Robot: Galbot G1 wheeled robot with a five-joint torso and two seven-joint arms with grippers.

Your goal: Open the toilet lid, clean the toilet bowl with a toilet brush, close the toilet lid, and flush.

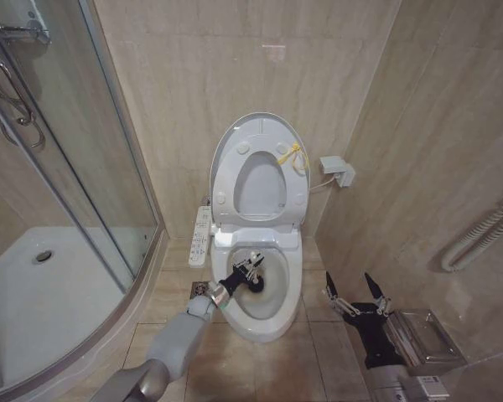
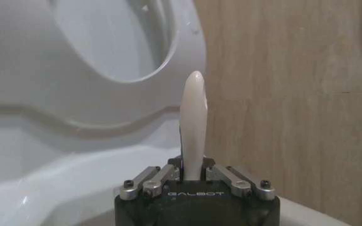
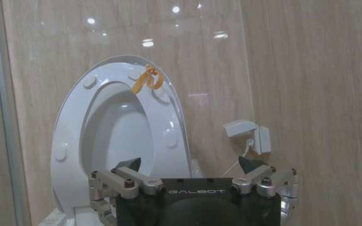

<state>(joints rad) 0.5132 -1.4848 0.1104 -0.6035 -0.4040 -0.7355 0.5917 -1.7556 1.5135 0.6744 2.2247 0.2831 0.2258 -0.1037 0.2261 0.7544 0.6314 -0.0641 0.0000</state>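
Note:
The toilet lid (image 1: 256, 186) stands raised against the wall, with the ring seat (image 1: 226, 180) and its yellow tie (image 1: 292, 156) up against it. Below lies the open toilet bowl (image 1: 292, 272). My left gripper (image 1: 250, 266) reaches over the bowl, shut on the toilet brush, whose dark head (image 1: 254, 288) hangs inside the bowl. In the left wrist view the brush's white handle (image 2: 193, 117) sticks out of my left gripper (image 2: 192, 173). My right gripper (image 1: 356, 295) hangs open and empty low to the right of the toilet. From the right wrist view, that gripper (image 3: 190, 165) faces the raised lid (image 3: 121, 136).
A curved glass shower enclosure (image 1: 84, 167) with a white tray (image 1: 42, 285) fills the left. A control panel (image 1: 200, 236) hangs at the toilet's left side, and a wall box (image 1: 339, 170) sits to its right. A metal box (image 1: 423, 335) stands by my right gripper.

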